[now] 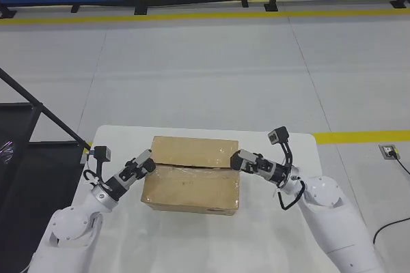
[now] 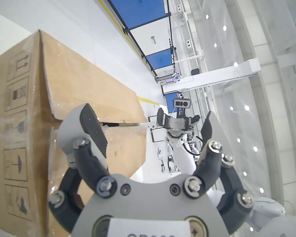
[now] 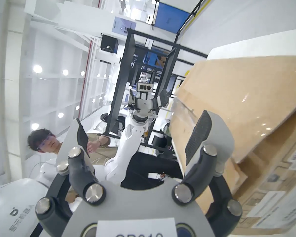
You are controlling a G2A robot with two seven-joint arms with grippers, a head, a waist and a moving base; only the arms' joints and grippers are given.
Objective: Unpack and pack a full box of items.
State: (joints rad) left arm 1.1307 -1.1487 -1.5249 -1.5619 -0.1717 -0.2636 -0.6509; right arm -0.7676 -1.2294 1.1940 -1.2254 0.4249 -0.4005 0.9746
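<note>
a brown cardboard box (image 1: 191,176) sits in the middle of a white table (image 1: 191,239), its long sides running across in front of the robot. its top flaps are down and meet along a lengthwise seam (image 1: 191,164) that shows as a thin dark gap, with clear tape glinting on the near flap. the left gripper (image 1: 147,164) is at the box's left end, level with the top edge by the seam, its fingers spread wide with nothing between them. in the left wrist view one finger (image 2: 92,127) lies in front of the box (image 2: 76,82) near the seam. i cannot tell whether it touches the cardboard. the right gripper (image 1: 235,161) is at the opposite end, also by the seam, also spread wide and holding nothing. in its own view one finger (image 3: 199,134) lies against the top corner of the box (image 3: 236,94). printed handling symbols mark the box's left end and paper labels its right end.
</note>
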